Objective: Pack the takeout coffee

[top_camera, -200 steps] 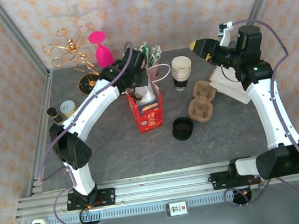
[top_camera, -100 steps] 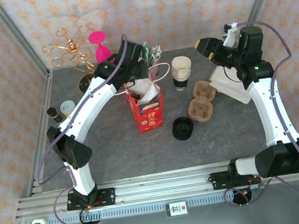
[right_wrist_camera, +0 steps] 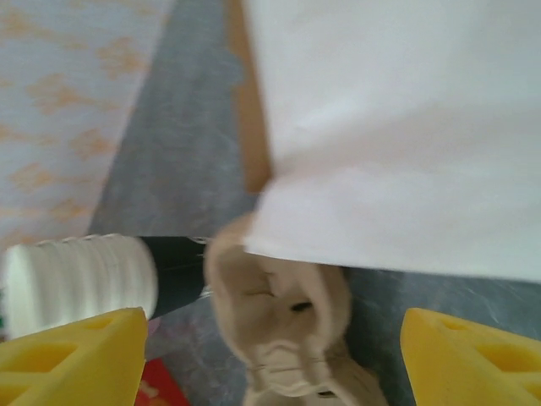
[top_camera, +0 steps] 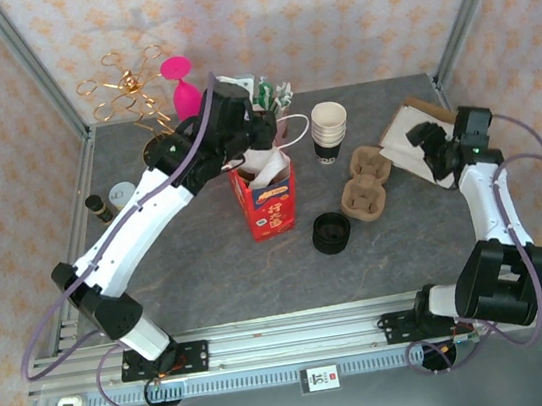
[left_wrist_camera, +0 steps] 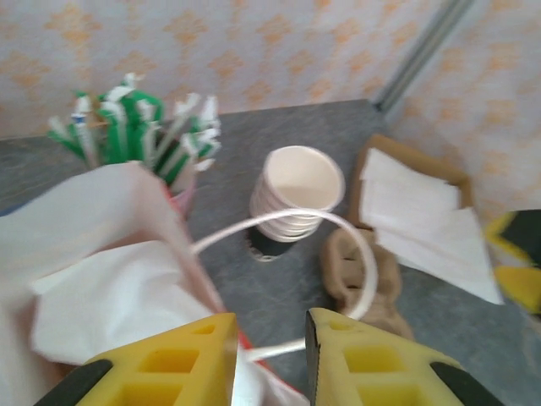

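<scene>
Left gripper [left_wrist_camera: 270, 328] stands narrowly parted with the white handle [left_wrist_camera: 338, 230] of the red bag [top_camera: 271, 205] lying beyond its fingertips, right gripper [right_wrist_camera: 270, 338] spread wide and empty over the cup carrier [right_wrist_camera: 283, 309]; whether the takeout coffee sits inside the bag cannot be told; risk: a finger snagging the handle would tip the bag

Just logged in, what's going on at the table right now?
The left gripper hovers at the mouth of the red paper bag, jaws slightly apart, the bag's white handle close by but not clamped. The right gripper hangs wide open over the napkins by the cup carrier, holding nothing.
</scene>
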Robot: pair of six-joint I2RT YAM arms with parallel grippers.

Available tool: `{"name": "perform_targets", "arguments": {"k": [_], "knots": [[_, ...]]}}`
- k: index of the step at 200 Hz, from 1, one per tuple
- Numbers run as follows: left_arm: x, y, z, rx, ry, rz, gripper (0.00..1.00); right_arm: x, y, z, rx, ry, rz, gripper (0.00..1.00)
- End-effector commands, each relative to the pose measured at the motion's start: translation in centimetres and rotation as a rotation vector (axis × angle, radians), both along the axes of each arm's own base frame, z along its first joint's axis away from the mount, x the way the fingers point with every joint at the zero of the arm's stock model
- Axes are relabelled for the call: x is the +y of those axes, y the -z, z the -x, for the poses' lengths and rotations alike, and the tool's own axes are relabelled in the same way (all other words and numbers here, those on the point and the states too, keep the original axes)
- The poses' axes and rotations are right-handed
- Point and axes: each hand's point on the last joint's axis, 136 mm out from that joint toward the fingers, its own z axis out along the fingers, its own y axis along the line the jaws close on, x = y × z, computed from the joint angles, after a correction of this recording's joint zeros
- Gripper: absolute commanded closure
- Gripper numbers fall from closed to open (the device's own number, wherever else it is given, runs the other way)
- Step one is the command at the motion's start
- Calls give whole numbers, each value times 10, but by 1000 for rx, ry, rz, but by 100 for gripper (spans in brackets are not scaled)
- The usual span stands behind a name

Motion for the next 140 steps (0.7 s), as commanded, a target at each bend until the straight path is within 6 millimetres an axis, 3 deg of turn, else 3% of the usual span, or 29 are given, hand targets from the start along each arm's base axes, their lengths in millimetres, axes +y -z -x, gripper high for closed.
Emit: {"name": "perform_targets", "arguments": {"k": [1,30,51,90,113,140], "knots": [[-18,-6,8,-60,91,50,70,-17,18,3,24,141,-5,20],[-19,6,10,-71,108,26,68,-16,44,0,28,246,-125,19],[-22,10,10,-77,124,25,67,-13,52,-8,17,271,-187,22],[-19,12,8,-107,111,5,66,11,36,-23,-21,246,-262,27],[-14,15,6,-109,91,-22,66,11,33,-25,-16,285,-296,32],[-9,12,7,-128,80,-40,63,26,26,-32,-38,291,-340,32]]}}
